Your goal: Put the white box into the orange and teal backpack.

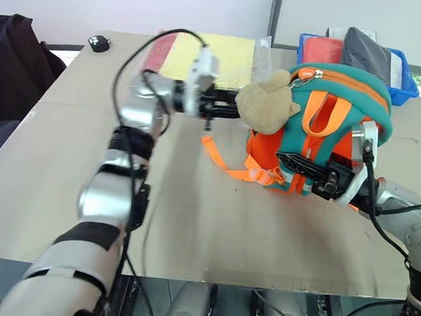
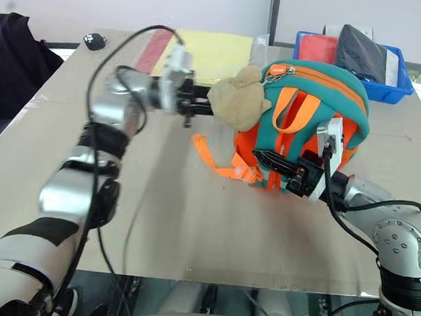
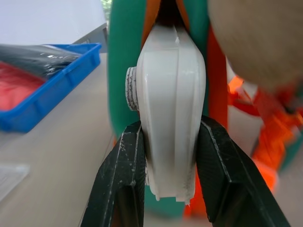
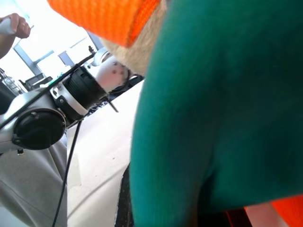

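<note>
White box: the flat, frosted white plastic case [image 3: 170, 113] is clamped edge-on between the black fingers of the left gripper [image 3: 168, 184], its far end entering the backpack's open zipper – held edge-first, most likely so it can slip through a narrow opening.
Left jaws: pinched narrow on the case, one finger on each broad face.
Backpack: the small rounded orange fabric backpack with teal trim [image 1: 335, 130] stands upright on the right half of the pale table [image 1: 191, 229], near the blue plastic bin [image 1: 407, 88] at the far right; its tan plush toy [image 1: 268, 104] hangs on the left side, just ahead of the left gripper.
Right gripper: the right gripper [image 1: 303, 172] is at the bag's near lower side – apparently steadying it upright for loading.
Right jaws: nearly closed, buried in the fabric; what they pinch cannot be told.
Progress: case's far end already entering the bag's open zipper; I judge pushing it in and letting go is next.
</note>
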You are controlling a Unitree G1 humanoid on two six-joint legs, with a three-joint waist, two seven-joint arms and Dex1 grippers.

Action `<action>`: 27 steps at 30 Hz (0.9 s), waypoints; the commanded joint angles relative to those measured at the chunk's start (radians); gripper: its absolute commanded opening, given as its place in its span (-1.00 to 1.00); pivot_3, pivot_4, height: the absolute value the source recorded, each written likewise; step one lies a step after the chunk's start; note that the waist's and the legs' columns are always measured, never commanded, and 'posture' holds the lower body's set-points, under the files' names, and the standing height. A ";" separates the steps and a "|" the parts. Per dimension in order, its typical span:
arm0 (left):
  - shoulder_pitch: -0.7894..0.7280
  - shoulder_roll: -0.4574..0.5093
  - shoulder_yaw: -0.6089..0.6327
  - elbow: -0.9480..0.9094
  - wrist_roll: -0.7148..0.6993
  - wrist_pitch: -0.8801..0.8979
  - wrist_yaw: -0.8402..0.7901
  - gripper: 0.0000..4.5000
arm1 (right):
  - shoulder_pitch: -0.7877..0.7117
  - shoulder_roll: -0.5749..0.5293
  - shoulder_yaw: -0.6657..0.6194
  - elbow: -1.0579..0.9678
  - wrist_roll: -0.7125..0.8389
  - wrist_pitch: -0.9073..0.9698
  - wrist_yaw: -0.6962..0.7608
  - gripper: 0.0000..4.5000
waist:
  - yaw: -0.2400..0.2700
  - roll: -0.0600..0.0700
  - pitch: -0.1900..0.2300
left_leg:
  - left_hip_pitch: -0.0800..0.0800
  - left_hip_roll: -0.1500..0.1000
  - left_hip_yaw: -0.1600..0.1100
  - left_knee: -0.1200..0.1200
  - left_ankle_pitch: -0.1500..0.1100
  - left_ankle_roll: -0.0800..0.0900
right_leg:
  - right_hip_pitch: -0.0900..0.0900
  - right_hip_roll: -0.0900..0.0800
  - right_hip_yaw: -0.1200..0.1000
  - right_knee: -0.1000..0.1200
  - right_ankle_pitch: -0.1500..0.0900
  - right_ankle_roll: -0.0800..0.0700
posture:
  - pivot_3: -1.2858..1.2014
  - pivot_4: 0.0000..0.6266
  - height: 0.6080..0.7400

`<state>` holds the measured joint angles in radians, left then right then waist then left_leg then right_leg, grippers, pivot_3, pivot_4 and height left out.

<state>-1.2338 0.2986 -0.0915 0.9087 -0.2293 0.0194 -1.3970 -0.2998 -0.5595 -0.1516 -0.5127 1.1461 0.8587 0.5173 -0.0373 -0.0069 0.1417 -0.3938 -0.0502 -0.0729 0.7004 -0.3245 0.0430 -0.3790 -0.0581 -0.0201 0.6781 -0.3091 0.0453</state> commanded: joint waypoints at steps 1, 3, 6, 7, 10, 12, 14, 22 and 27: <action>-0.103 -0.087 0.004 0.113 0.060 -0.045 0.185 -0.53 | -0.008 0.013 0.016 -0.033 0.000 -0.019 0.006 -0.97 | -0.001 0.000 0.000 | 0.000 -0.001 -0.002 0.000 0.000 0.000 | 0.000 0.000 0.000 0.000 0.000 0.000 | 0.03 -0.52 1.00; -0.134 -0.143 -0.001 0.173 0.097 -0.072 0.257 -0.53 | 0.001 0.021 0.023 -0.040 -0.005 -0.024 0.002 -0.97 | -0.002 0.000 0.000 | 0.000 -0.001 -0.003 0.000 0.000 0.000 | 0.000 0.000 0.000 0.000 0.000 0.000 | 0.03 -0.52 1.00; -0.144 -0.189 0.005 0.205 0.108 -0.101 0.233 -0.53 | 0.008 0.034 0.027 -0.053 -0.011 -0.028 -0.013 -0.97 | -0.002 0.000 0.000 | 0.000 -0.001 -0.004 0.000 0.000 0.000 | 0.000 0.000 0.001 0.001 0.000 0.000 | 0.03 -0.52 1.00; -0.141 -0.193 0.010 0.202 0.097 -0.082 0.182 -0.34 | 0.011 0.037 0.025 -0.057 -0.012 -0.029 -0.018 -0.99 | -0.003 0.000 0.000 | 0.000 -0.001 -0.004 0.000 0.000 0.000 | 0.000 0.000 0.001 0.001 0.000 0.000 | 0.03 -0.52 1.00; -0.129 -0.185 0.029 0.196 0.097 -0.080 0.185 0.25 | 0.020 0.041 0.018 -0.066 -0.012 -0.031 -0.026 -1.00 | -0.004 0.000 0.000 | 0.000 -0.001 -0.005 0.000 0.000 0.000 | -0.001 0.002 0.003 0.001 0.000 0.000 | 0.03 -0.52 1.00; -0.125 -0.179 0.048 0.195 0.098 -0.091 0.234 0.71 | 0.024 0.041 0.017 -0.068 -0.013 -0.033 -0.028 -1.00 | -0.003 0.000 0.000 | 0.000 -0.002 -0.007 0.000 0.000 0.000 | -0.001 0.002 0.004 0.001 0.000 0.000 | 0.03 -0.52 1.00; -0.126 -0.168 0.104 0.176 0.033 -0.025 0.217 0.98 | 0.025 0.044 0.018 -0.069 -0.013 -0.036 -0.031 -1.00 | -0.003 0.000 0.000 | 0.000 -0.003 -0.007 0.001 0.000 0.000 | -0.001 0.001 0.004 0.001 0.000 0.000 | 0.03 -0.52 1.00; 0.056 0.051 0.266 -0.271 -0.205 0.393 0.159 0.98 | 0.000 0.071 0.040 -0.050 -0.036 -0.054 -0.042 -1.00 | -0.029 0.000 0.000 | 0.001 -0.007 -0.018 0.000 0.001 -0.001 | -0.009 0.003 0.014 0.003 0.000 0.000 | 0.03 -0.52 1.00; 0.256 0.192 0.299 -0.689 -0.384 0.729 0.202 0.98 | -0.019 0.083 0.054 -0.032 -0.053 -0.060 -0.039 -1.00 | -0.028 0.001 0.000 | 0.006 -0.013 -0.029 -0.001 0.001 -0.002 | -0.008 0.003 0.018 0.004 0.000 0.000 | 0.03 -0.52 1.00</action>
<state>-0.9812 0.4809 0.1979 0.3514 -0.5461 0.6708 -1.2132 -0.2984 -0.4830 -0.0950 -0.5287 1.0913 0.8189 0.4720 -0.0652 -0.0063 0.1414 -0.3879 -0.0638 -0.1024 0.6996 -0.3237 0.0407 -0.3871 -0.0558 -0.0019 0.6820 -0.3090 0.0453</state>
